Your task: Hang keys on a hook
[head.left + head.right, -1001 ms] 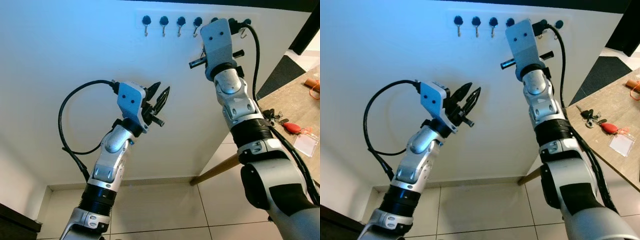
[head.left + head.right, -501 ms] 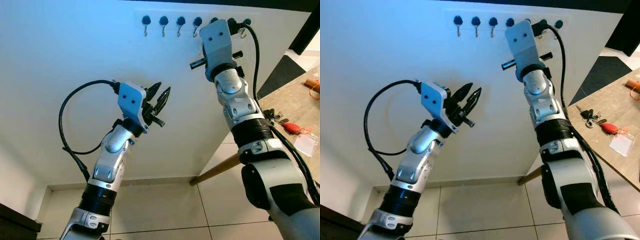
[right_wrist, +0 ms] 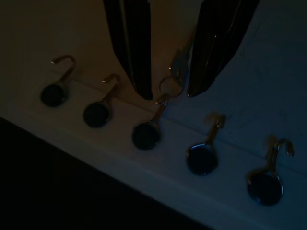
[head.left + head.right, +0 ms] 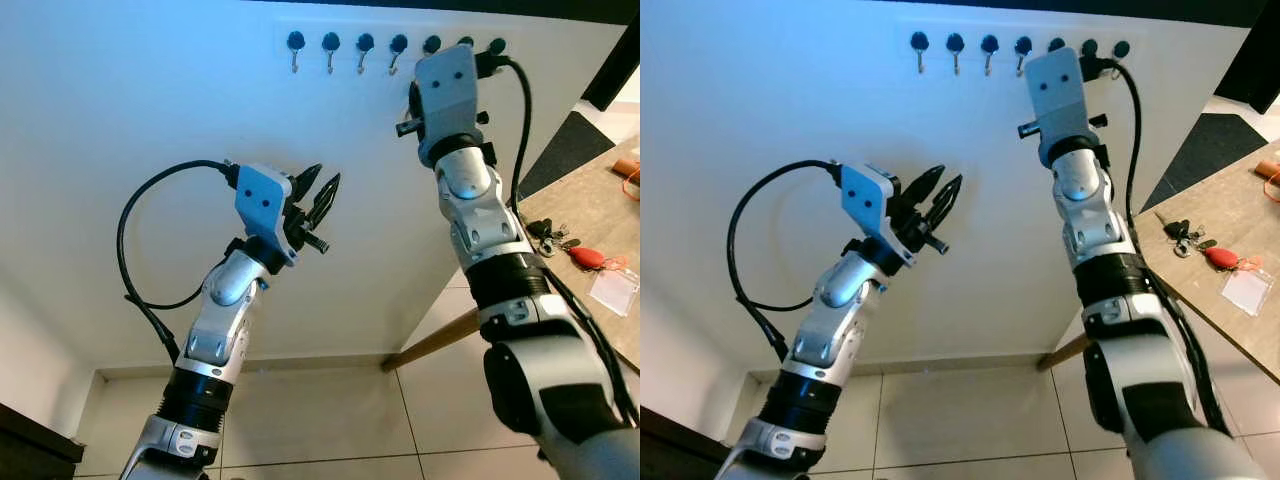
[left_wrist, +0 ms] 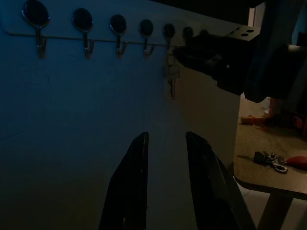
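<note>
Row of hooks (image 4: 395, 46) along top of white wall (image 4: 150, 100): dark round bases, thin metal hooks below each. Keys (image 3: 180, 60) hanging from one hook (image 3: 152, 125), third from one end of the five seen in right wrist view. Small round split ring (image 3: 171, 87) looped over the hook tip; pale metallic key blade trailing from the ring, partly behind one finger. In left wrist view, same keys (image 5: 171, 76) seen as a small pale bunch dangling below the rail, against the wall, dim.

Right gripper (image 3: 165, 91) raised to the hook row, fingers spread either side of the ring, gap visible between each finger and ring; not pinching. Left gripper (image 4: 322, 196) held lower and well apart from the hooks, pointing at the wall, fingers spread, nothing between them.

Wooden table (image 4: 600, 200) at right; second key bunch (image 4: 545, 232), red tag (image 4: 587, 257) and clear card sleeve (image 4: 612, 290) lying on it.
</note>
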